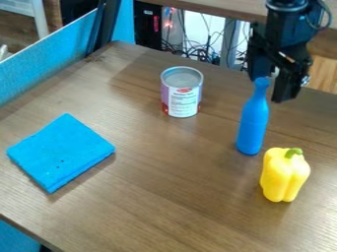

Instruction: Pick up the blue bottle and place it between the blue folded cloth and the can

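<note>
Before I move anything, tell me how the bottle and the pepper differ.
The bottle is blue all over; the pepper is yellow with a green stem. The bottle is tall and slim, with a narrow neck; the pepper is shorter and squatter, with a lobed body. Both stand upright on the table.

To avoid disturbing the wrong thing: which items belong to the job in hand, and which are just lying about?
Likely in the job:
Black two-finger gripper, fingers apart
Slim blue bottle, upright, nearest the gripper

Likely just lying about:
Round metal can with a white label, upright
Yellow bell pepper with a green stem
Folded blue cloth
</note>
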